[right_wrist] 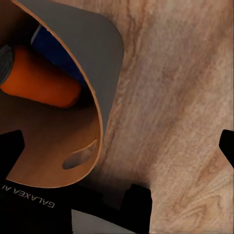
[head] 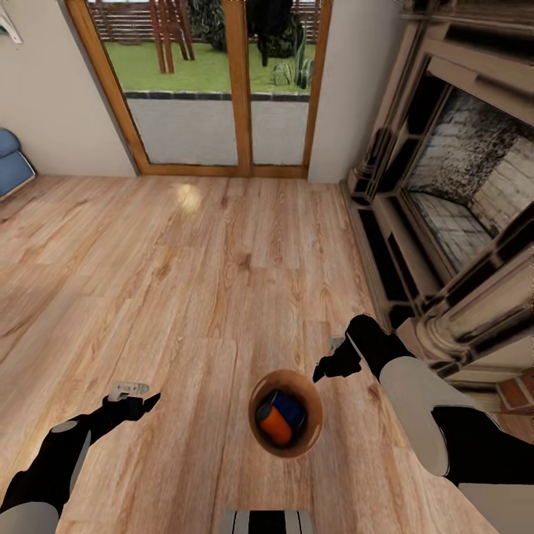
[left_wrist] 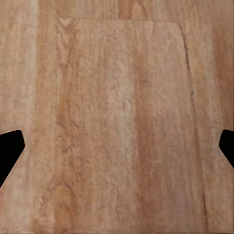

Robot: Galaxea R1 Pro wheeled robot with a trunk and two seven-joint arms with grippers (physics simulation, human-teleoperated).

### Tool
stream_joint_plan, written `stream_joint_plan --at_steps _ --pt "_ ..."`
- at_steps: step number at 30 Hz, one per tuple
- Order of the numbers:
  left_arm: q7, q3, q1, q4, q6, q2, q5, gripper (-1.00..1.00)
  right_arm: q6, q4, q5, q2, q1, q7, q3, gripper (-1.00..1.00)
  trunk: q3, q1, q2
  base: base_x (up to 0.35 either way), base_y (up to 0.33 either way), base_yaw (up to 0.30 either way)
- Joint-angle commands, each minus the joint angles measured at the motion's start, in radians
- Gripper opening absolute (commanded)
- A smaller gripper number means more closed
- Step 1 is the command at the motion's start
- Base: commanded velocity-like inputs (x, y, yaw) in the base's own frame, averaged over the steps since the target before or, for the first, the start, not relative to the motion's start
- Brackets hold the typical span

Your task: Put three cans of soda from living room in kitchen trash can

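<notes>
The trash can (head: 286, 424) sits on the living room's wood-plank floor (head: 185, 297) between both arms, with an orange soda can (head: 277, 424) and a blue soda can (head: 291, 409) inside. The left pincer (head: 141, 400) and the right pincer (head: 326, 368) are spread wide, gripping nothing, the right one nearer the fireplace (head: 452, 193).

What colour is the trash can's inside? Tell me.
Glossy copper-brown inside the trash can, clearest in the right wrist view.

- Trash can (head: 311, 430): small round bin, glossy copper-brown inside, dark grey outer wall — stands upright on the living room's wood-plank floor (head: 185, 297).
- Orange can (head: 277, 426) and blue can (head: 291, 407): lying tilted inside it, touching (third can not discernible).
</notes>
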Motion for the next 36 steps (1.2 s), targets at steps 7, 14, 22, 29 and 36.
stream_joint_plan --at_steps 7,14,22,29,36 --pt "0.022 0.0 0.0 0.024 -0.001 0.0 0.002 1.0 0.0 -0.004 0.0 0.0 0.013 -0.001 -0.001 1.0 0.022 -0.027 0.049 0.0 0.0 0.0" --pt "0.027 -0.001 0.0 0.029 -0.001 0.0 0.003 1.0 0.0 -0.005 -0.001 -0.006 0.016 0.0 -0.001 1.0 0.044 -0.054 0.098 0.0 0.0 0.0" --pt "0.028 0.0 0.0 0.031 -0.002 0.0 0.004 1.0 0.0 -0.006 -0.002 -0.014 0.032 0.001 -0.001 1.0 0.069 -0.084 0.154 0.0 0.0 0.0" --pt "0.022 0.0 0.0 0.027 -0.004 0.0 0.01 1.0 0.0 -0.007 -0.002 -0.016 0.051 0.001 -0.002 1.0 0.091 -0.111 0.203 0.0 0.0 0.0" --pt "0.01 0.0 0.0 0.03 -0.032 0.0 0.014 1.0 0.0 -0.008 -0.004 -0.023 0.072 0.002 -0.002 1.0 0.091 -0.111 0.203 -0.025 0.0 0.0"
